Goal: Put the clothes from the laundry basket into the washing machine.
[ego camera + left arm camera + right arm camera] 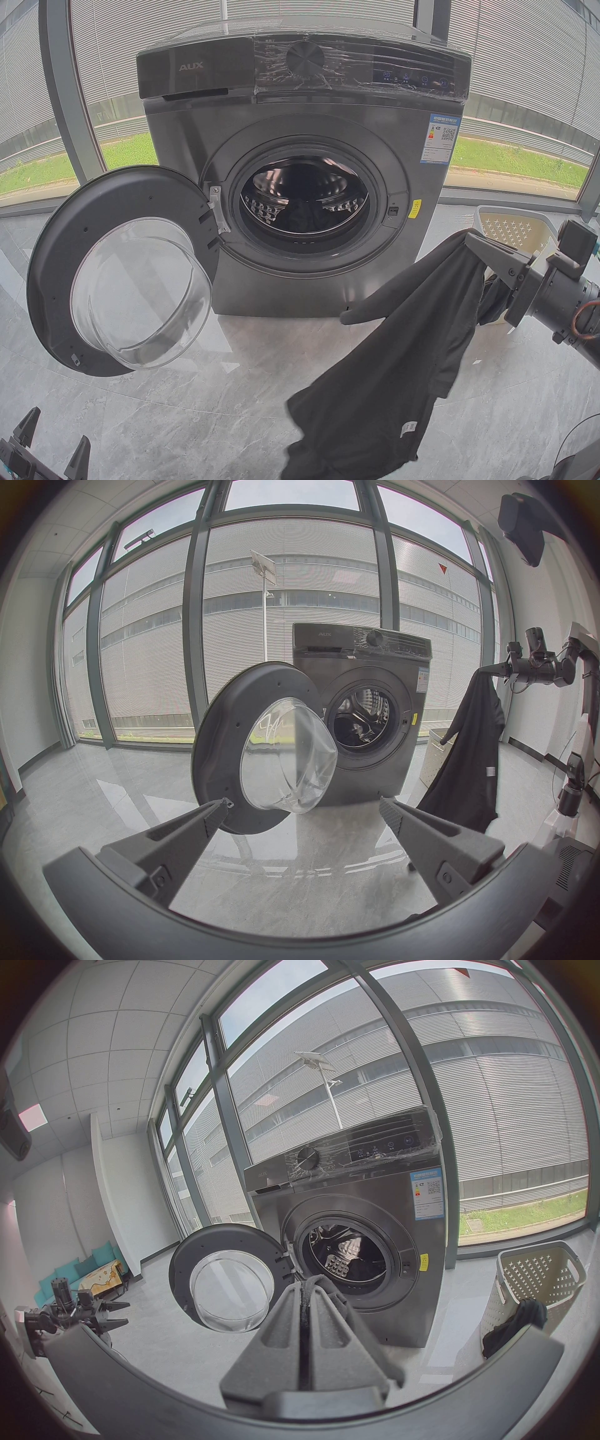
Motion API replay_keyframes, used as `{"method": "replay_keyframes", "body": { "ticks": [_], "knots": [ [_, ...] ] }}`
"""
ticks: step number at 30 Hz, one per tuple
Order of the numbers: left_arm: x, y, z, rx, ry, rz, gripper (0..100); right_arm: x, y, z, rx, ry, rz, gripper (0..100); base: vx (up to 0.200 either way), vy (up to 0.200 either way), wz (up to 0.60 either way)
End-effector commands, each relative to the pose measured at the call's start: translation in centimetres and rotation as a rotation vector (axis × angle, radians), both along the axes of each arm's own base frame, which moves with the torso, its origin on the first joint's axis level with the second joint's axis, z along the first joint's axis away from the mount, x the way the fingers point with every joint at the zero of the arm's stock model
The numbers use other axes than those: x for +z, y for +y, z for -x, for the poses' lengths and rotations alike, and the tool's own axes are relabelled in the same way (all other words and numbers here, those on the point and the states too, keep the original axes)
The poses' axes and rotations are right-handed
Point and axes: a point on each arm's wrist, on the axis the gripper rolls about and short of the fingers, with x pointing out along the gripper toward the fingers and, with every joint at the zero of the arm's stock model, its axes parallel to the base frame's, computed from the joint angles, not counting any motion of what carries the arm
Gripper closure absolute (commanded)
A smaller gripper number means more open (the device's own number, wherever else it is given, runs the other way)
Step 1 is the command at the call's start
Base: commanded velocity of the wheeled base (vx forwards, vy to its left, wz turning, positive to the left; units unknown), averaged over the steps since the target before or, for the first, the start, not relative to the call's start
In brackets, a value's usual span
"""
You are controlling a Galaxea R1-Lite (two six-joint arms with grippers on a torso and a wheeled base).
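Between right fingers (474, 241): pressed shut on the top edge of the dark garment (400, 362), which hangs limp below them.
Garment handling: soft, light, floppy (bound to trail); this high pinch suits it.
Washing machine (187, 131): door (119, 269) open, drum (304, 200) ahead of the fingers.
Laundry basket (515, 228): just behind them, more cloth inside.
Left fingers (303, 805): spread wide, empty.

The grey marbled floor (187, 406) carried the washing machine (304, 119), and the pale laundry basket (515, 228) stood just beside it.
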Motion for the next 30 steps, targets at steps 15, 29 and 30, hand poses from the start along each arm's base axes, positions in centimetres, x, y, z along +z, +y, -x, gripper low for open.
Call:
{"method": "replay_keyframes", "body": {
  "ticks": [15, 29, 30],
  "knots": [
    [-0.5, 0.0, 0.0, -0.003, 0.000, -0.012, 0, -0.2, 2.0, -2.1, 0.014, 0.002, -0.009, 100, 0.000, 0.000, 0.00],
    [-0.5, 0.0, 0.0, -0.004, 0.001, -0.024, 0, -0.7, 3.2, -2.8, 0.036, 0.048, -0.025, 100, 0.086, 0.000, 0.00],
    [-0.5, 0.0, 0.0, -0.004, 0.000, -0.024, 0, -0.7, 3.3, -2.9, 0.037, 0.050, -0.029, 100, 0.000, 0.000, 0.00]
  ]
}}
